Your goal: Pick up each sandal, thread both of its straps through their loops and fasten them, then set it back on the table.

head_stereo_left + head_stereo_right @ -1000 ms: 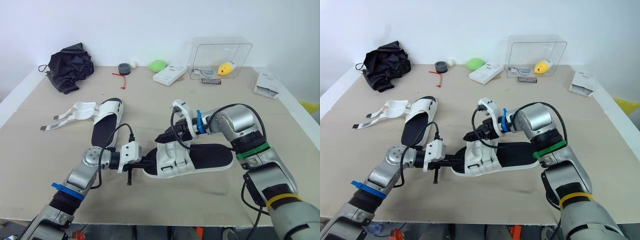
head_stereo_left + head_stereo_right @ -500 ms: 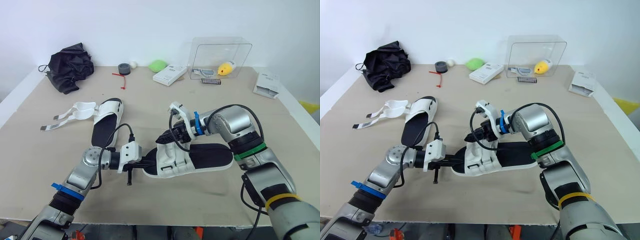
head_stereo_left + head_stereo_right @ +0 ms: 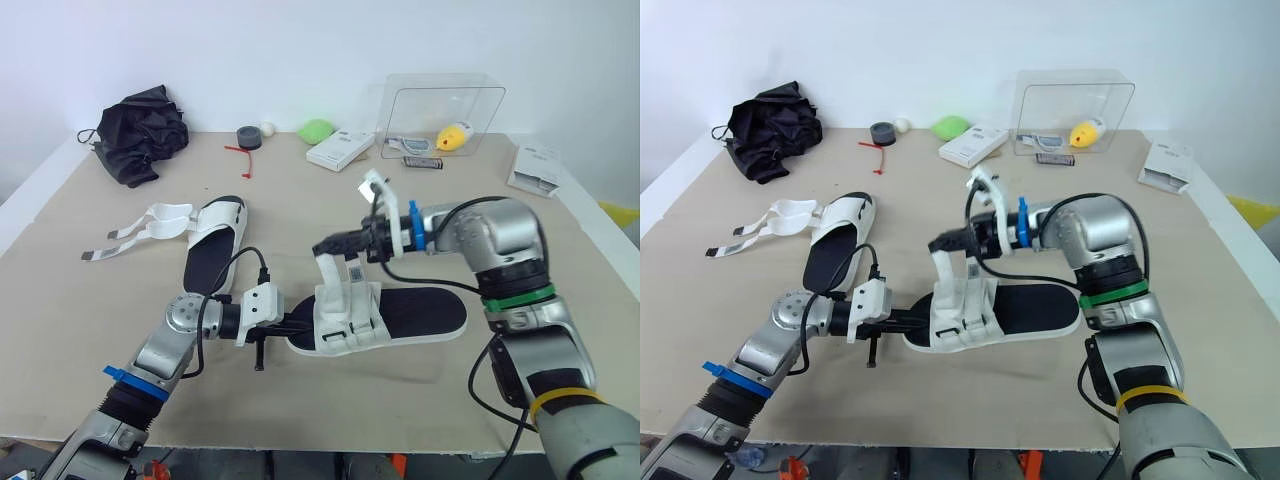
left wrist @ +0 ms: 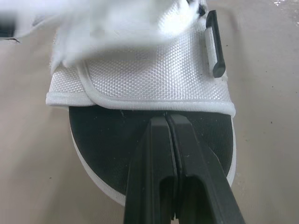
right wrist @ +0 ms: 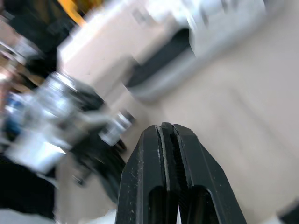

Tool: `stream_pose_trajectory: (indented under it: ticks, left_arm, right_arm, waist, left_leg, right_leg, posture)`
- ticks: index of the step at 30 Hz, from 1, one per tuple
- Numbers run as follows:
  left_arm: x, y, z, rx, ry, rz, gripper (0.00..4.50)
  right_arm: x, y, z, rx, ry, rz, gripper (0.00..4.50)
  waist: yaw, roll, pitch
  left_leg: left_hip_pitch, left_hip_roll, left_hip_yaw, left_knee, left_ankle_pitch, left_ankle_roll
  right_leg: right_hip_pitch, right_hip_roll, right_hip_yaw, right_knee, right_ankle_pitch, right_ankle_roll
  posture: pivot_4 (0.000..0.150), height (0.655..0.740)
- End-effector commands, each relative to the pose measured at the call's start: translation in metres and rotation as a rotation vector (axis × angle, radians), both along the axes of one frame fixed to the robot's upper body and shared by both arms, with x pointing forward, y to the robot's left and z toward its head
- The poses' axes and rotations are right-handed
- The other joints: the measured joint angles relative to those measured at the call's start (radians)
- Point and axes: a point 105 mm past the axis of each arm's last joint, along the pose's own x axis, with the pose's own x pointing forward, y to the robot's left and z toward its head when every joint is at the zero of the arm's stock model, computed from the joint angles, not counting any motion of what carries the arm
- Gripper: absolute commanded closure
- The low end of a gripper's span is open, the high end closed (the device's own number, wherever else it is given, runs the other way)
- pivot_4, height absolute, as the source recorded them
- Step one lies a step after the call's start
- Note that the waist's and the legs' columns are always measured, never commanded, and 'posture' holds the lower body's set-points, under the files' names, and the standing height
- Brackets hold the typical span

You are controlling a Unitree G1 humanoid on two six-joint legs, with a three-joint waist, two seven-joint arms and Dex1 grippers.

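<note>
The near sandal point(image 3: 400, 318), white with a black footbed, lies flat at the table's middle. My left gripper point(image 3: 292, 325) is shut, its tips resting on the footbed point(image 4: 107, 140) at the toe end, just before the front band point(image 4: 154, 79). My right gripper point(image 3: 323, 244) is shut on the end of one white strap point(image 3: 330, 268), held raised and taut above the sandal's left part. The second sandal point(image 3: 212, 245) lies further left with its straps point(image 3: 140, 228) splayed open on the table.
At the back of the table are a black bag point(image 3: 140, 130), a tape roll point(image 3: 248, 137), a green object point(image 3: 316, 130), a white box point(image 3: 340, 150) and a clear container point(image 3: 440, 115). A white packet point(image 3: 533, 168) lies at the right edge.
My right gripper has shut on the strap and lifted it up from the sandal, the arm rising and drawing back. The left gripper has stayed on the toe.
</note>
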Motion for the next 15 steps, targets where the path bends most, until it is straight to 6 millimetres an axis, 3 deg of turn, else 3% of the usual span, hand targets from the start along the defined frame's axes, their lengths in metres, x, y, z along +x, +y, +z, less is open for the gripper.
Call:
stream_pose_trajectory:
  ticks: [1, 4, 8, 15]
  left_arm:
    - [-0.008, 0.01, -0.041, 0.122, 0.141, 0.035, 4.5]
    - [-0.008, 0.009, -0.042, 0.123, 0.141, 0.029, 4.5]
    - [-0.008, 0.008, -0.042, 0.123, 0.14, 0.023, 4.5]
    - [-0.008, 0.007, -0.042, 0.122, 0.141, 0.017, 4.5]
  right_arm:
    - [-0.011, 0.0, 0.024, 0.076, -0.088, 0.03, 4.45]
    - [-0.008, -0.001, 0.033, 0.114, -0.137, -0.014, 4.45]
    - [0.015, -0.004, 0.056, 0.188, -0.237, -0.188, 4.45]
    - [0.017, 0.001, 0.087, 0.238, -0.359, -0.239, 4.45]
  waist:
    - [0.0, 0.0, 0.0]
    - [0.0, 0.0, 0.0]
    - [0.0, 0.0, 0.0]
    - [0.0, 0.0, 0.0]
  left_leg:
    - [0.0, 0.0, 0.0, 0.0, 0.0, 0.0]
    - [0.0, 0.0, 0.0, 0.0, 0.0, 0.0]
    - [0.0, 0.0, 0.001, 0.0, 0.0, 0.0]
    - [0.0, 0.0, 0.001, 0.0, 0.0, 0.0]
  right_leg:
    - [0.0, 0.0, 0.0, 0.0, 0.0, 0.0]
    - [0.0, 0.0, 0.0, 0.0, 0.0, 0.0]
    - [0.0, 0.0, 0.0, 0.0, 0.001, 0.0]
    - [0.0, -0.001, 0.0, 0.0, 0.001, 0.0]
  posture:
    - [0.15, 0.74]
    - [0.15, 0.74]
    - [0.15, 0.74]
    - [0.15, 0.74]
